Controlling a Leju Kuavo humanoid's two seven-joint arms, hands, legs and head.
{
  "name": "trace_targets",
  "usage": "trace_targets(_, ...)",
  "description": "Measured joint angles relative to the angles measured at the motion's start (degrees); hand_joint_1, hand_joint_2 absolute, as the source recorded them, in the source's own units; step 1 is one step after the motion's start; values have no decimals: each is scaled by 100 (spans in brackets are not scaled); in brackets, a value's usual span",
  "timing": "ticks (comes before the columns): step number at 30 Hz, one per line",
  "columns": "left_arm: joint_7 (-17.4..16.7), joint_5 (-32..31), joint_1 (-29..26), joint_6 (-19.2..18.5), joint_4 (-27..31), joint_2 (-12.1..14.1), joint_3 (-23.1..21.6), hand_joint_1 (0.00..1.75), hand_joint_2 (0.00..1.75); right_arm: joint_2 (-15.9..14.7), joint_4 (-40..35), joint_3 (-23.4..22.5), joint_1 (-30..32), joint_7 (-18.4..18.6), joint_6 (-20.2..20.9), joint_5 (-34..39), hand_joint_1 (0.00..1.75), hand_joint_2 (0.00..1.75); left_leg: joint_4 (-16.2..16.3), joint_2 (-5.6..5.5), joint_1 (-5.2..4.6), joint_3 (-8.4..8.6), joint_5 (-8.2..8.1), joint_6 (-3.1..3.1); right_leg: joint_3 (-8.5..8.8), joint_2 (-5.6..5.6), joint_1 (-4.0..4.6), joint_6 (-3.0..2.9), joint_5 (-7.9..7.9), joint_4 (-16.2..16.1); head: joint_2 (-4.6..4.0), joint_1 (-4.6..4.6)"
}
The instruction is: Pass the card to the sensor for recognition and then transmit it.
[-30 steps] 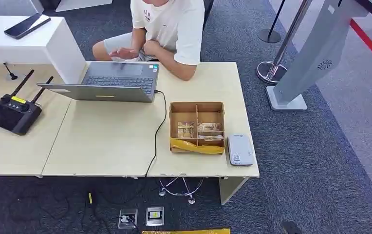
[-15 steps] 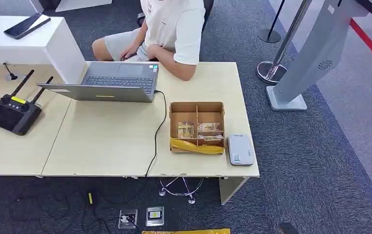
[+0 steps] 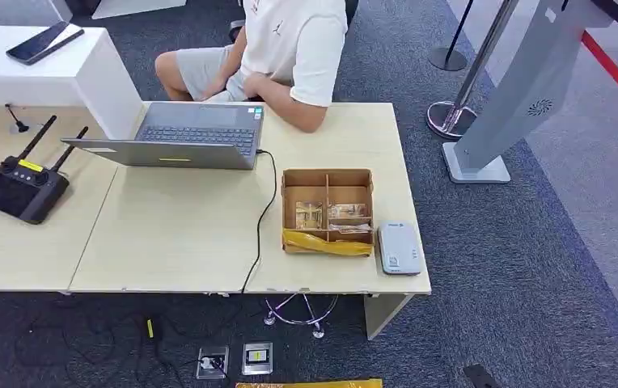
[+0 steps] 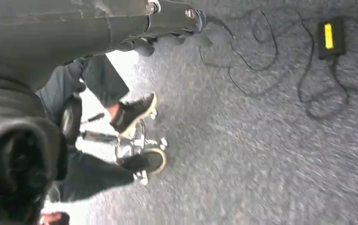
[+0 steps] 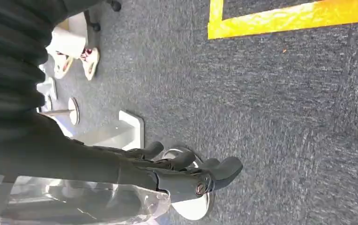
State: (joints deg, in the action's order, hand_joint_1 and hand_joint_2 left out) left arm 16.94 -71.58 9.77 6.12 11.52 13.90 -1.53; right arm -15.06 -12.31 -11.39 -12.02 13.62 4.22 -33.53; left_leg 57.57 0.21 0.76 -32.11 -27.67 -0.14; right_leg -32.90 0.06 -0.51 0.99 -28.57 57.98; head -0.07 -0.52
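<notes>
Here the cards (image 3: 328, 215) lie in the near compartments of the brown cardboard divider box (image 3: 327, 182), which stands on the pale wooden table (image 3: 176, 234). A yellow strip (image 3: 327, 243) runs along the box's near wall. The white card sensor (image 3: 399, 248) sits just beside the box, at the table's near right corner. Both hands hang well apart from these, down over the grey carpet. The right hand (image 5: 182, 171) holds nothing, its dark fingers (image 5: 224, 168) stretched out loosely and a little apart above a round metal post base (image 5: 193, 206). The left hand (image 4: 167, 23) also holds nothing I can see; whether its fingers are spread or curled I cannot tell. Beyond the box, a grey open laptop (image 3: 184, 135) faces a seated person in a white shirt (image 3: 289, 48).
</notes>
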Motion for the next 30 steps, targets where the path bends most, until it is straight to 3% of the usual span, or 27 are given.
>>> trace_targets(8,-398,-127,9,0,0,-507,24,0,0,-17,0,96,4,-53,-28,-17,0,175,1,0,-1,2,-1,0,-1,1,-1,0,0,-1,0,-2)
trace_targets(13,-470,-149,33,-4,7,-708,24,0,0,-17,0,138,41,-61,-39,-59,0,175,1,0,0,3,-1,0,-1,1,0,0,0,-1,0,0)
trace_targets(30,-641,-61,362,-308,11,-986,24,0,0,-76,0,142,113,-155,-68,-52,0,175,1,1,0,3,-1,0,-1,2,0,0,0,0,0,2)
